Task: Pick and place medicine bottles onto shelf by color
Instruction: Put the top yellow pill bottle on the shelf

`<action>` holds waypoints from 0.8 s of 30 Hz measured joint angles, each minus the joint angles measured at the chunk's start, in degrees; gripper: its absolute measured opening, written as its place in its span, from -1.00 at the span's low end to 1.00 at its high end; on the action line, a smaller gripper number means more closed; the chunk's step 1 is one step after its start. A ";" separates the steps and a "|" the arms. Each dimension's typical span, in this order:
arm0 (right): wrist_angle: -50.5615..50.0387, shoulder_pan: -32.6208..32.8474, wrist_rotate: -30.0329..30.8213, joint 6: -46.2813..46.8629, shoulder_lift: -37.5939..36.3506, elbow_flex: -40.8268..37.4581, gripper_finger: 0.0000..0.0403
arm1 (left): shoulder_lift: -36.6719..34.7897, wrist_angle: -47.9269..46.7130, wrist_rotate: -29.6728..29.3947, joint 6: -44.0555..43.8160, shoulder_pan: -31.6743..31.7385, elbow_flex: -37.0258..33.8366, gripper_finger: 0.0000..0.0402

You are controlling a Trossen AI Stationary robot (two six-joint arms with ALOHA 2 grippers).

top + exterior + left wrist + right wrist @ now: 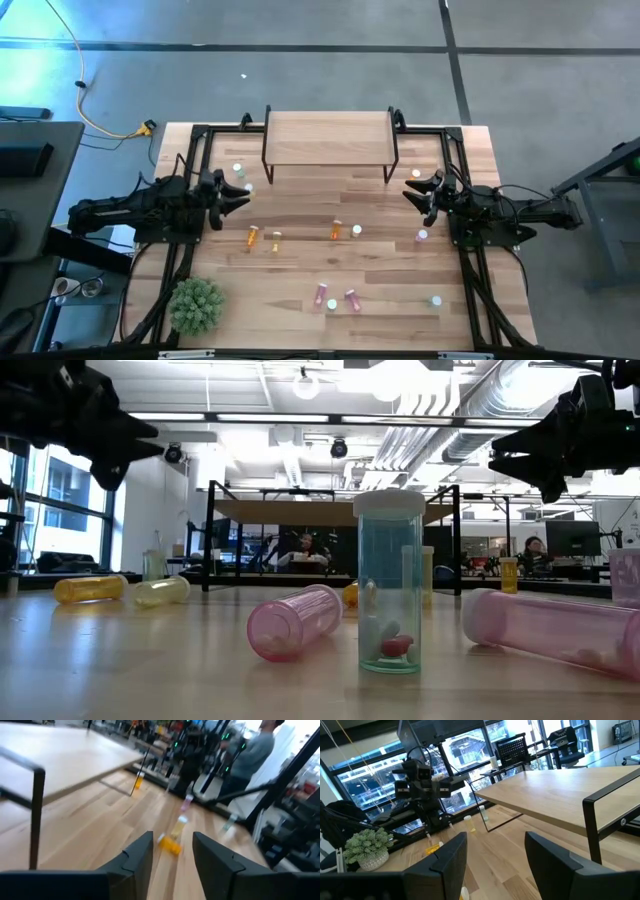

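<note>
Bottles, tiny white-capped plastic cylinders (253,237), are lying scattered in front of the low light-wood shelf (328,140), none on it. Both dark two-finger grippers, left (243,194) and right (409,192), are hovering beside the shelf, released and empty. Next descent is probably needing fingers straddling one bottle squarely.

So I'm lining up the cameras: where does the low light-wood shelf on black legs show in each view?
High view: shelf at top centre.
Low view: behind the bottles, middle distance.
Left wrist view: upper left, board and leg.
Right wrist view: right side.
Shared landmark: its black metal legs.
</note>
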 joint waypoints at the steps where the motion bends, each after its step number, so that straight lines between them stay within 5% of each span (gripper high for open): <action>1: 0.02 0.02 0.01 0.01 0.02 0.01 -0.06 | 0.00 -1.23 -0.02 0.18 -0.02 0.00 -0.30; 10: 0.02 0.00 0.01 0.01 0.00 0.01 -0.06 | 0.02 -5.62 0.22 -3.00 -0.04 -0.02 -0.01; 24: 0.02 0.01 0.01 0.02 0.02 0.00 -0.06 | 2.76 -3.39 -2.14 1.53 -0.04 5.38 -0.06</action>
